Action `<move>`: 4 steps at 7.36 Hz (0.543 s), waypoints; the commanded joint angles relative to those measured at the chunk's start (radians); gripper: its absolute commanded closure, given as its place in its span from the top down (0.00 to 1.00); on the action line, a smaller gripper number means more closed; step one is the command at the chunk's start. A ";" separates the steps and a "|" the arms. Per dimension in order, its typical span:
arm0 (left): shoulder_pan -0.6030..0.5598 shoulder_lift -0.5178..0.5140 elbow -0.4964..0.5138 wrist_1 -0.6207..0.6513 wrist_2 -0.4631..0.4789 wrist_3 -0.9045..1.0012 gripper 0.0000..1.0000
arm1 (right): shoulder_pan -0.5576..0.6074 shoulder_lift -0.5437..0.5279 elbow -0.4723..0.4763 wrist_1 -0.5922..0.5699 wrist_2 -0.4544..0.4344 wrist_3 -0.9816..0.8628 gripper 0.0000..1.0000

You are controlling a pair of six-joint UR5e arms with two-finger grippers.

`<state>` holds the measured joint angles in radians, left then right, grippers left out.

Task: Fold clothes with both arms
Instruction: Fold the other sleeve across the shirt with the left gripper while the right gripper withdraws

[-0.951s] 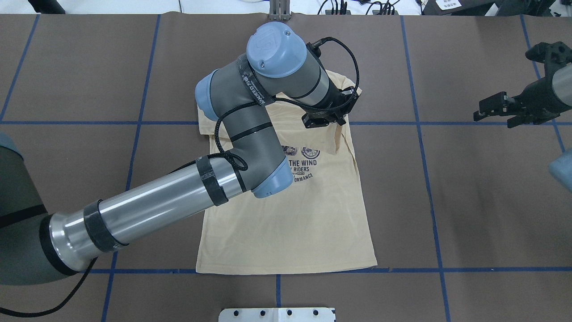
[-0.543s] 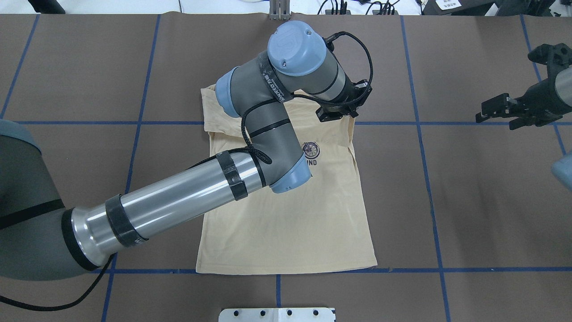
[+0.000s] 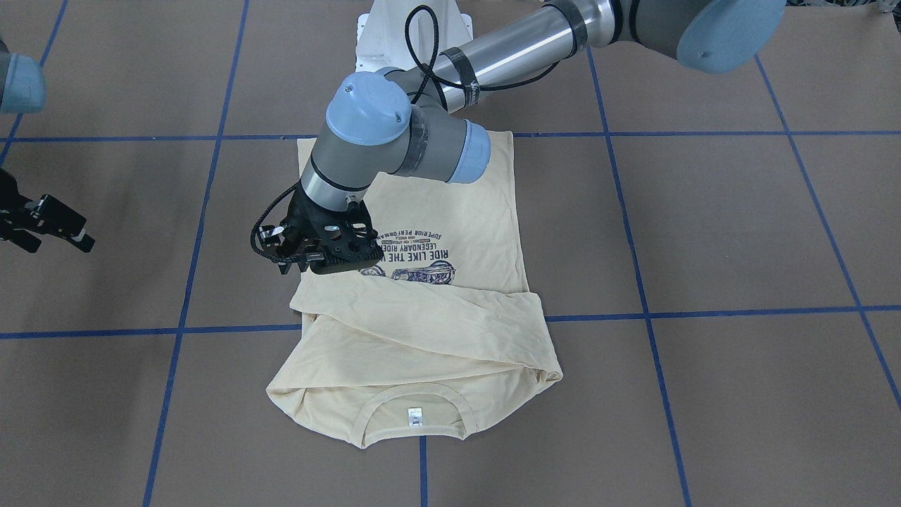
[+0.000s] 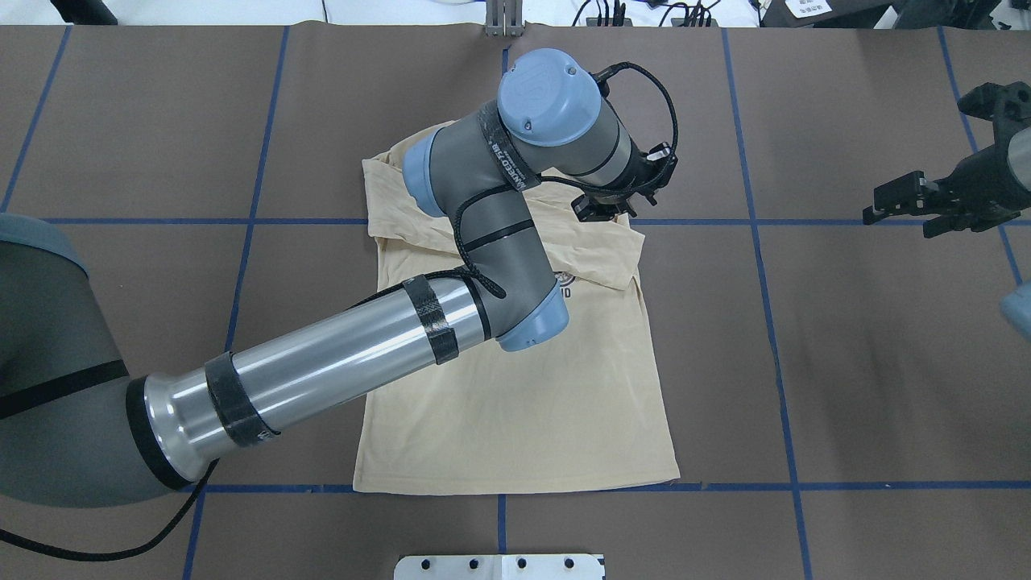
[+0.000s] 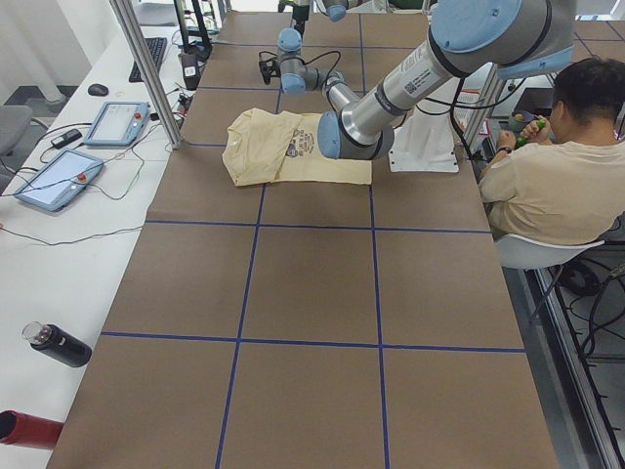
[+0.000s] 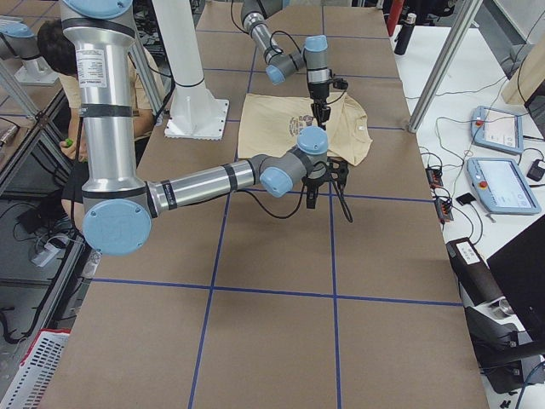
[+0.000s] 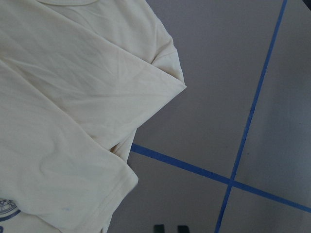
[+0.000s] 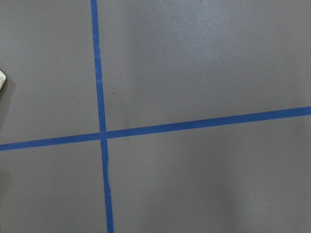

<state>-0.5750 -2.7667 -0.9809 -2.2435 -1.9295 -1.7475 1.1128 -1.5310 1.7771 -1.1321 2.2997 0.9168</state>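
Note:
The cream-yellow shirt (image 4: 515, 419) lies flat, print up, its hem toward the robot and its collar with the white neck label (image 3: 415, 417) at the far side. Both sleeves are folded across the chest (image 3: 436, 331), partly covering the navy print (image 3: 415, 257). My left gripper (image 4: 600, 213) hovers well above the shirt's edge beside the folded sleeve. Its fingertips (image 7: 158, 228) are a narrow gap apart, with nothing between them. My right gripper (image 4: 874, 205) hangs open over bare table, well to the right of the shirt (image 8: 1, 80).
Brown table paper carries a blue tape grid (image 4: 757, 221). The white pedestal base (image 4: 499, 566) sits at the near edge. A person (image 5: 557, 186) sits beside the base. Pendants (image 5: 117, 122) and a bottle (image 5: 54, 344) lie on the white side table.
The left gripper carried the right sleeve outward over the shirt, then let it go. The sleeve now lies flat across the chest. The right gripper barely shifted.

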 commanded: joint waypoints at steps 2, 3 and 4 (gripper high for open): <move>-0.009 0.030 -0.071 0.012 -0.008 0.002 0.77 | -0.036 0.003 0.048 0.003 -0.006 0.173 1.00; -0.011 0.091 -0.164 0.024 -0.026 0.008 0.77 | -0.110 0.009 0.102 0.024 -0.057 0.344 1.00; -0.037 0.205 -0.305 0.066 -0.069 0.031 0.77 | -0.243 0.006 0.170 0.028 -0.206 0.517 1.00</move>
<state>-0.5903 -2.6753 -1.1365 -2.2157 -1.9580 -1.7368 1.0048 -1.5250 1.8696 -1.1147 2.2293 1.2200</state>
